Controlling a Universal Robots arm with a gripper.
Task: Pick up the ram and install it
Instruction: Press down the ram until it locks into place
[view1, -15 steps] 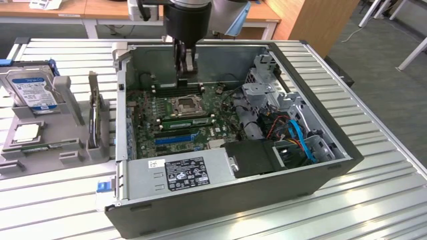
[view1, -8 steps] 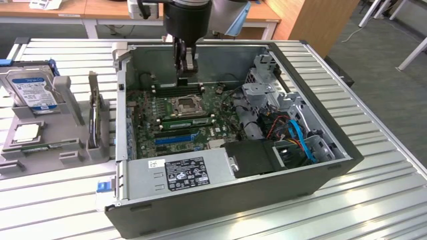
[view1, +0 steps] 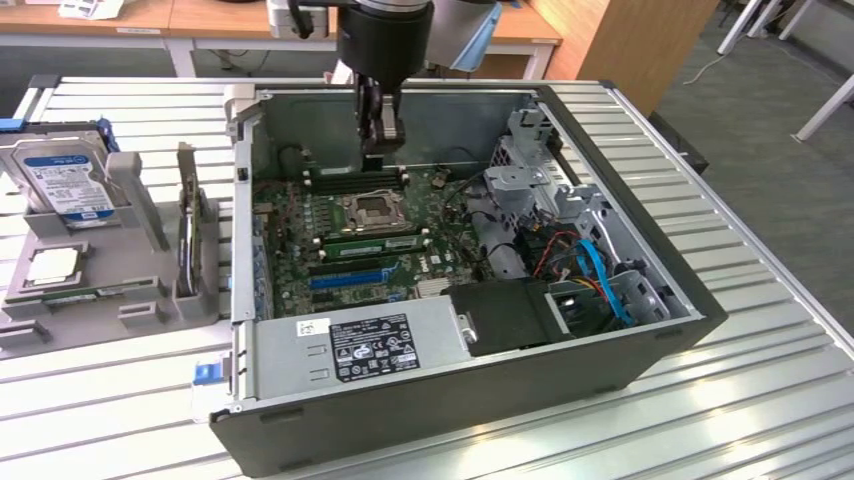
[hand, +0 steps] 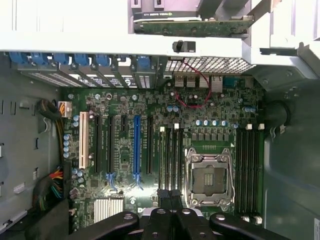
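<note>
The gripper (view1: 380, 135) hangs above the open computer case (view1: 641, 345), over its middle, with its fingers closed. Whether they clamp the ram cannot be told. A green ram stick (view1: 363, 241) sits in a motherboard (hand: 150, 107) slot just beside the empty processor socket (hand: 210, 180), on the side the gripper hangs over. Beside the case, toward the table's edge, a grey holder (view1: 134, 300) carries a hard drive (view1: 60, 180) and a processor chip (view1: 54, 265).
</note>
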